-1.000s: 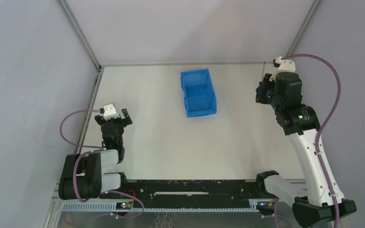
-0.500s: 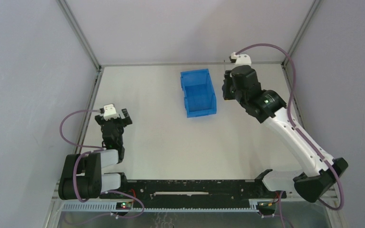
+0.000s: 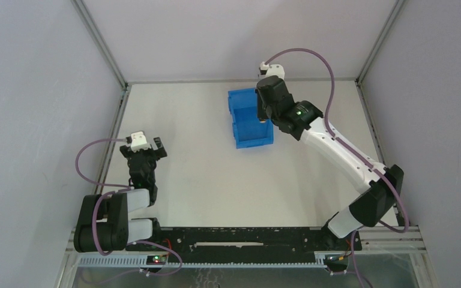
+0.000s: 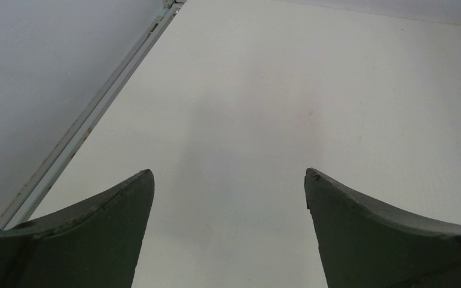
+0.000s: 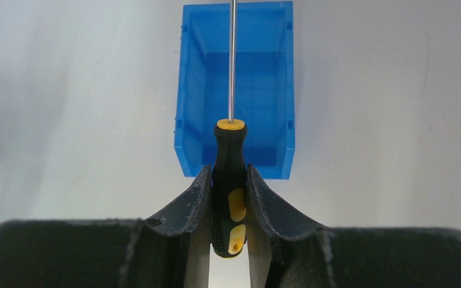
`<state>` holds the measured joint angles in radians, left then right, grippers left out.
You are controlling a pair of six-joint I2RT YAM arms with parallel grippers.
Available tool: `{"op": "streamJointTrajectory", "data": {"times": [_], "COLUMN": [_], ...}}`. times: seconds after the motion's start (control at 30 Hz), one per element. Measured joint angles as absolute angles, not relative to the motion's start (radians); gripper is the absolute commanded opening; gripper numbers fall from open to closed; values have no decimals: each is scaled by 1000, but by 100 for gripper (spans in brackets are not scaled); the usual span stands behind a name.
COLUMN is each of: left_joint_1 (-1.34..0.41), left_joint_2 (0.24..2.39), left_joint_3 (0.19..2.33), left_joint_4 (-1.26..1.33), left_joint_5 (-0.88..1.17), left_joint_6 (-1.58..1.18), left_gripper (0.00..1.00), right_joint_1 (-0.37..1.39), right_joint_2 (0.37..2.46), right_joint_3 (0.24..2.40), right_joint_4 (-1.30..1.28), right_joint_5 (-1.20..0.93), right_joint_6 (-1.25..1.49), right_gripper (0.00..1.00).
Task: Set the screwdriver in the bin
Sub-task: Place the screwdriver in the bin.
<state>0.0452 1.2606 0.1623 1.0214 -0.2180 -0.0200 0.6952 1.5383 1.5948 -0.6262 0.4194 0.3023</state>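
My right gripper (image 5: pixel 228 174) is shut on the screwdriver (image 5: pixel 230 150), whose black handle with yellow patches sits between the fingers while its thin shaft points away over the bin (image 5: pixel 199 96). The bright blue bin is open-topped and nothing lies in it. From above, the bin (image 3: pixel 246 123) stands at the table's back middle, and the right arm's wrist hangs over its right wall, hiding the right gripper and the screwdriver there. My left gripper (image 3: pixel 148 148) rests far to the left, near the left rail. Its jaws (image 4: pixel 228 174) stand wide open with only bare table between them.
A metal rail (image 4: pixel 90 117) runs along the table's left edge beside the left gripper. Grey walls close in the table at the back and both sides. A black rail (image 3: pixel 240 237) crosses the near edge between the arm bases.
The right arm has swung left from the back right corner to above the bin, carrying the screwdriver. The left arm has not moved.
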Motion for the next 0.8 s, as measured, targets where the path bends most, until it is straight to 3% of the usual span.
{"op": "streamJointTrajectory", "data": {"times": [0.8], "left_joint_1": [45], "left_joint_2": [1261], "left_joint_3": [162], "left_joint_4": [1021], "left_joint_5": [-218], "left_joint_6": [-20], "left_gripper": [100], "right_joint_1": [624], "right_joint_2": [1986], "right_joint_3": [1592], "right_joint_4": [-462], "right_joint_5": [338], "right_joint_6": [385], "right_gripper": [8]}}
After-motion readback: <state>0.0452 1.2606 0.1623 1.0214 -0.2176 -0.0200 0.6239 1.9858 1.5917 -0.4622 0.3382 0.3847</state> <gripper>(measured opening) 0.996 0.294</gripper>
